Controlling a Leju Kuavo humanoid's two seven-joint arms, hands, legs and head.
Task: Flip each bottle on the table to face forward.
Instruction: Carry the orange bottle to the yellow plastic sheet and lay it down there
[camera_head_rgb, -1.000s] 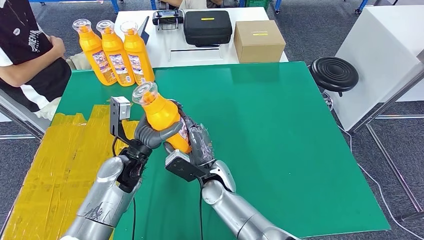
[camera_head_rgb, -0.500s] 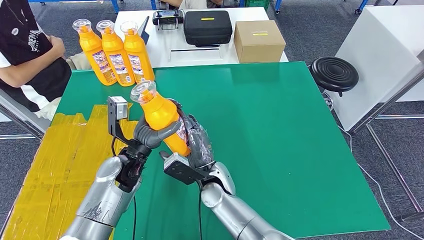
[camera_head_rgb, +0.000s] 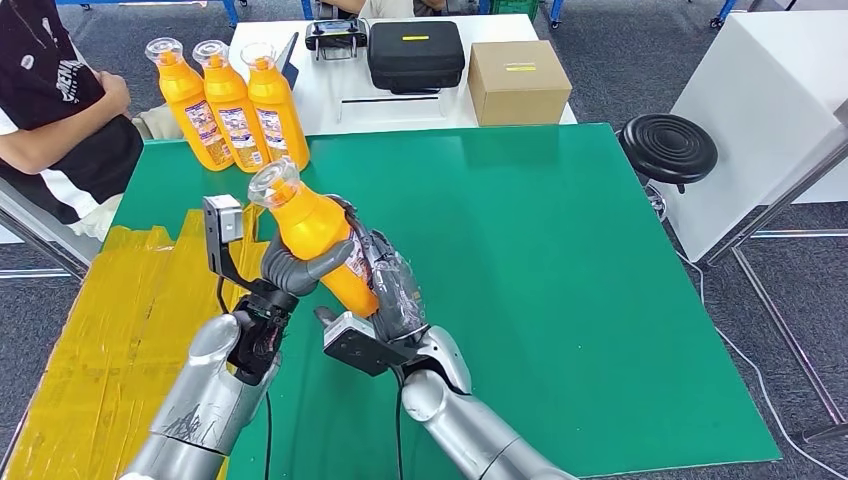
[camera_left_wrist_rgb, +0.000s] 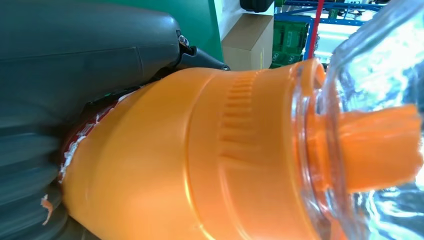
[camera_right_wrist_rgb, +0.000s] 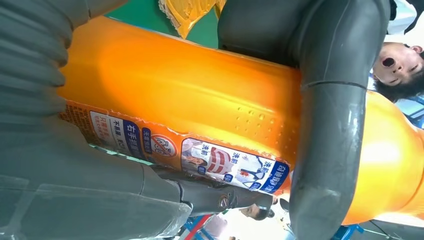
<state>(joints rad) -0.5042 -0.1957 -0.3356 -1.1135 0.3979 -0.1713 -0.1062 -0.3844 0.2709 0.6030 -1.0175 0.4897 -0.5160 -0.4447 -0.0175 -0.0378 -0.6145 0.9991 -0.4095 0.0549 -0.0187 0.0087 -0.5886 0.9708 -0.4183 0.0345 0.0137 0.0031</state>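
The head view looks forward and down from high over the green worktop (camera_head_rgb: 560, 260). Both wrist views sit very close behind their own hands, turned sideways. All three views share the held orange bottle (camera_head_rgb: 318, 240) (camera_left_wrist_rgb: 200, 165) (camera_right_wrist_rgb: 200, 110).

Orange bottle (camera_left_wrist_rgb: 200, 165) gripped by grey robot hand (camera_left_wrist_rgb: 75, 65), clear cap (camera_left_wrist_rgb: 370, 100), cardboard box (camera_left_wrist_rgb: 247, 45) behind

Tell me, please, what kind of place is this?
Probably a robotics lab or test workshop. A flat green table carries three orange plastic bottles with clear caps in a row, a white table behind holds a black zipped equipment case and a brown cardboard box, and the floor is grey carpet.
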